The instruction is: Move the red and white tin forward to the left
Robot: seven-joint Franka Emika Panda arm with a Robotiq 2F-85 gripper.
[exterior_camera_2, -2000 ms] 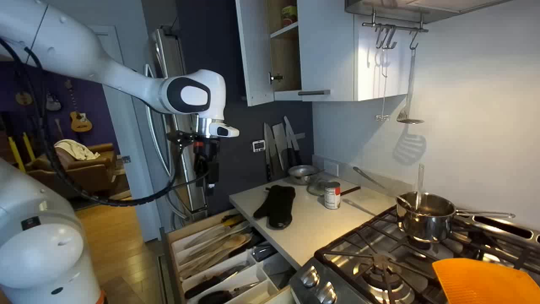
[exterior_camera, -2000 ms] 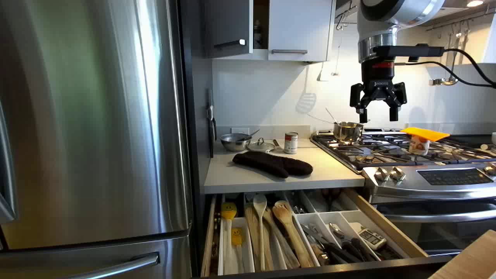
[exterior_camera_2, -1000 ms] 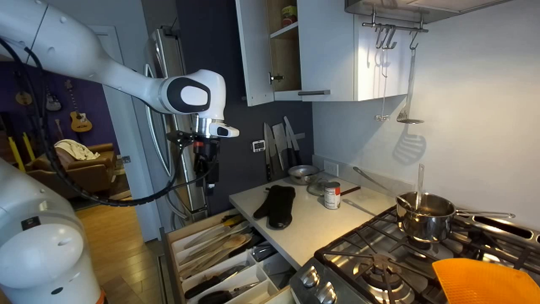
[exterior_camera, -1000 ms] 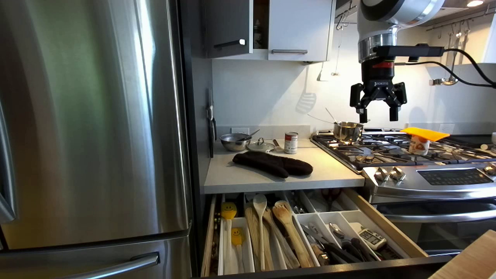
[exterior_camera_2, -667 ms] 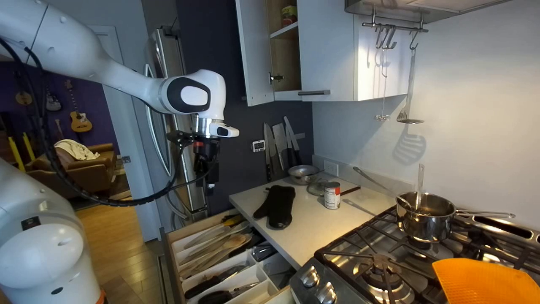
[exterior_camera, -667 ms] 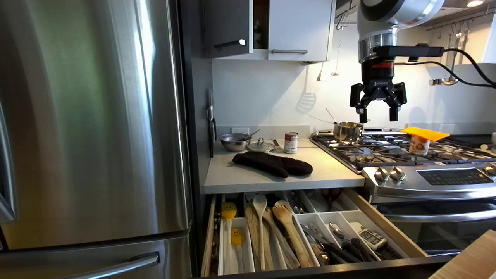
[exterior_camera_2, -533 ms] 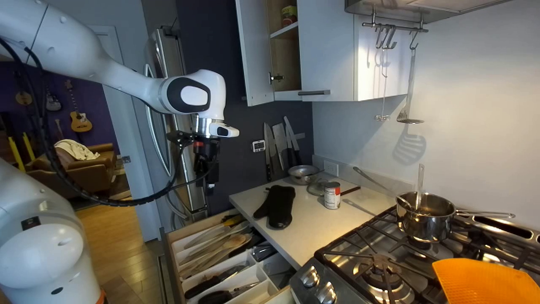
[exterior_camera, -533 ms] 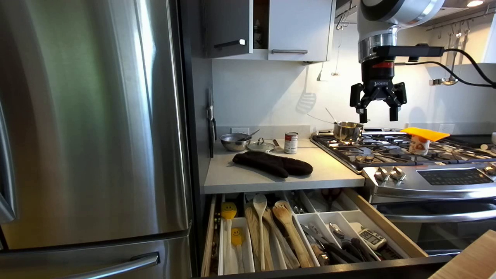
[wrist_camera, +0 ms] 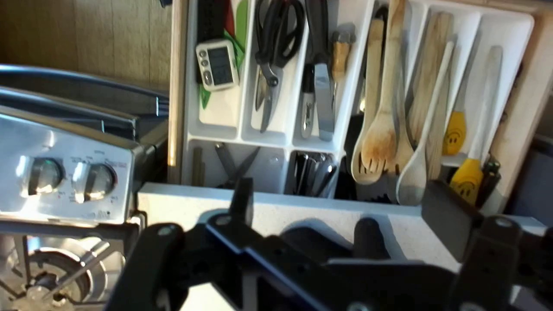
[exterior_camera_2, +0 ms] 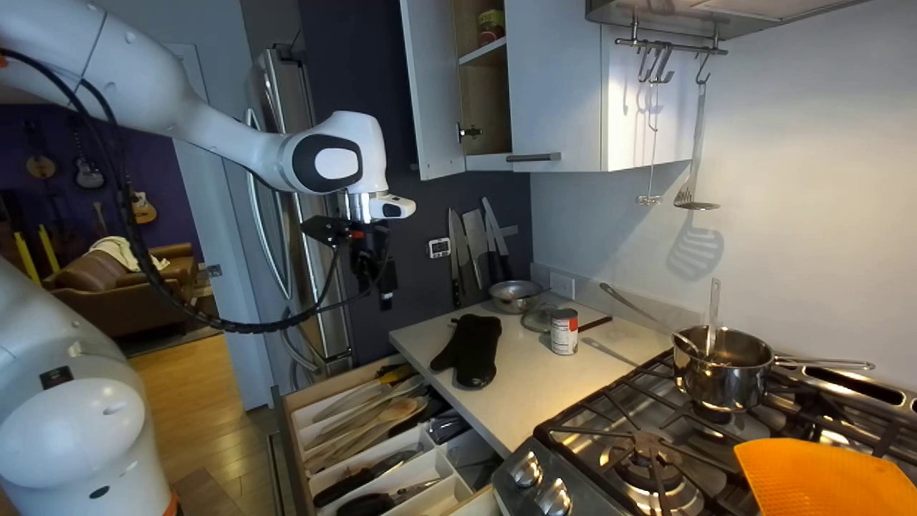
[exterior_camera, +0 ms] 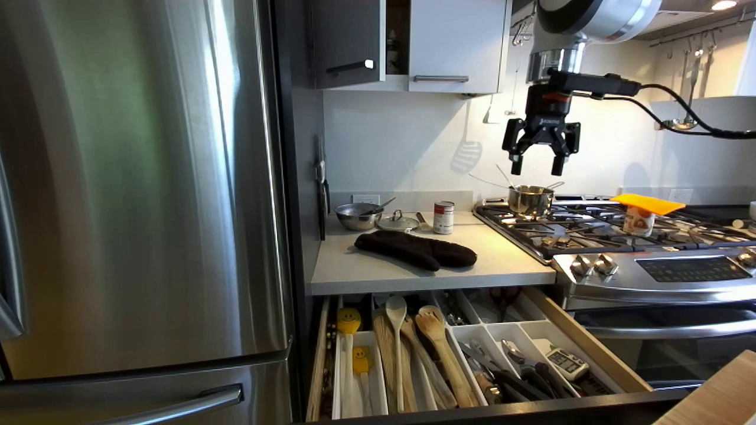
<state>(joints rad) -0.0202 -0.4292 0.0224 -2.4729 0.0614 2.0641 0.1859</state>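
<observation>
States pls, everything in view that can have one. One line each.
Gripper: open, nothing held
Tin: upright on counter
Drawer: open
Left cabinet door: open
Right cabinet door: shut
Fridge door: looks shut
Oven door: looks shut
Pot: uncovered
Bowl: upright, uncovered
Lid: lying handle-up
Mitt: lying on counter
Front burner: no flame visible
Stove knobs: settings unreadable

In an exterior view we see a brushed stainless-steel refrigerator [exterior_camera: 147, 177] at nine o'clock, a white hanging cabinet [exterior_camera: 416, 41] with a door [exterior_camera: 348, 41] open at twelve, and a bright round overhead lamp [exterior_camera: 723, 5] at two. In an exterior view we find a dark navy wall [exterior_camera_2: 351, 64] at eleven, a white wall [exterior_camera_2: 824, 107] at two, a brown leather-like sofa [exterior_camera_2: 107, 301] before a purple wall [exterior_camera_2: 172, 215] at nine, and yellowish wooden flooring [exterior_camera_2: 186, 380] at eight.
</observation>
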